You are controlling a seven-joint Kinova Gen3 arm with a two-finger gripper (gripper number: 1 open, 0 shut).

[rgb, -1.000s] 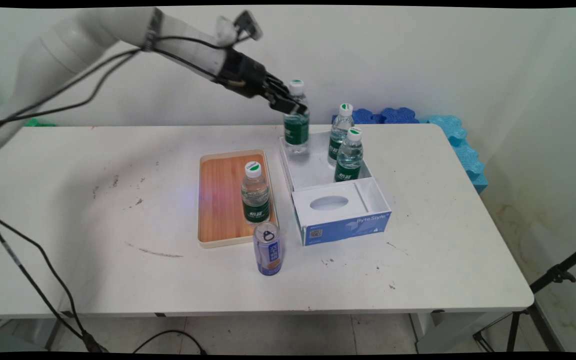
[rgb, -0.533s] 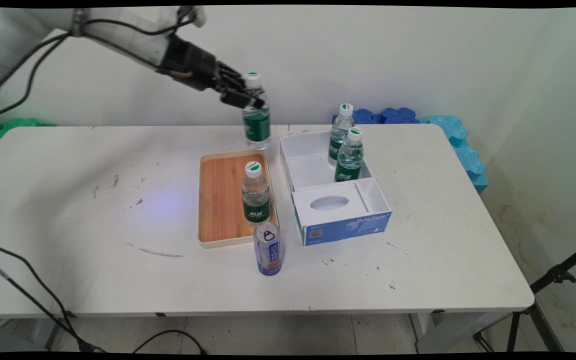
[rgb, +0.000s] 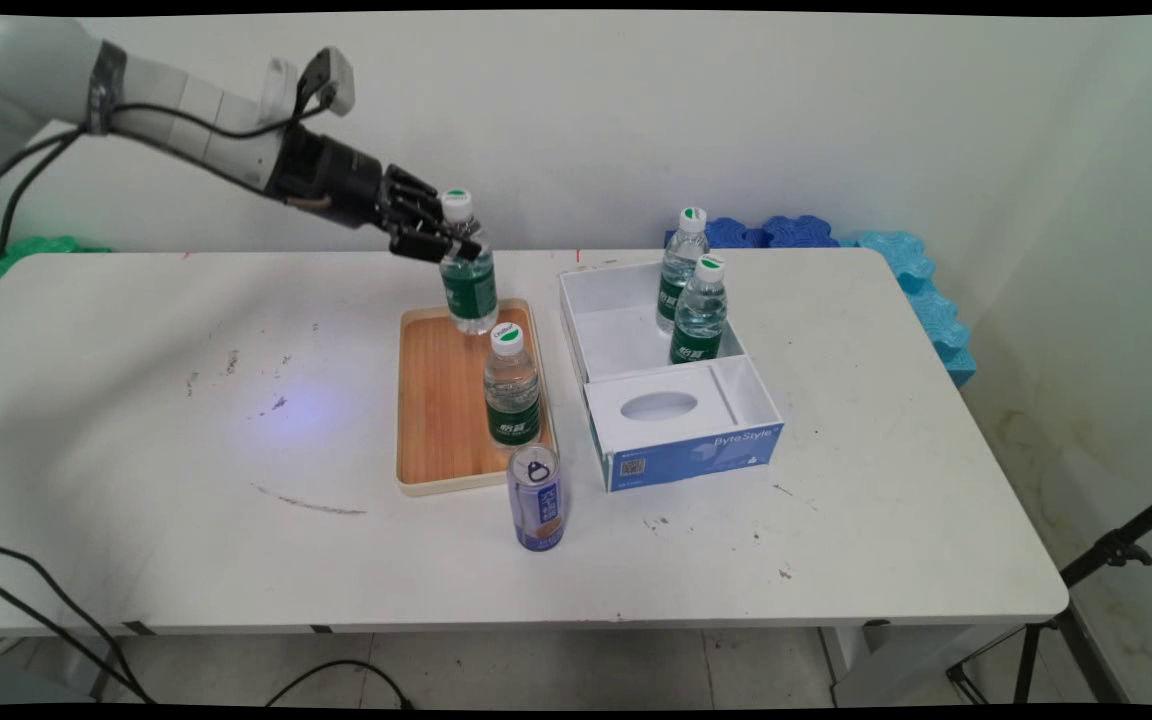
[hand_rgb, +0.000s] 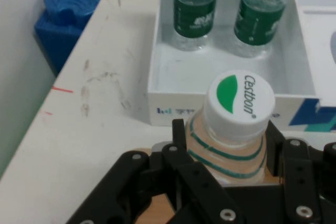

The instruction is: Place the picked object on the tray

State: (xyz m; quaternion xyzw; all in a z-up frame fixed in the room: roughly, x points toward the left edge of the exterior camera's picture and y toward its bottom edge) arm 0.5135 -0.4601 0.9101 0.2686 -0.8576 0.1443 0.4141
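White table [rgb: 836,500]: tray [rgb: 426,400], box [rgb: 596,340] w/ bottles [rgb: 698,310]

1. Even, soft indoor light falls on the table [rgb: 836,520] and wall [rgb: 836,110].
2. Shadows are faint and diffuse.
3. The main view bows at its edges.
4. The hand view is slightly soft, without glare.

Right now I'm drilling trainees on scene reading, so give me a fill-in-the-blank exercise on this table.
1. The black multi-fingered hand is shut on a clear water ____ with a green label.
2. That one hangs over the far end of the wooden ____.
3. The open white box holds ____ green-labelled bottles.
4. The blue drink can stands ____.

Missing words: bottle; tray; two; upright
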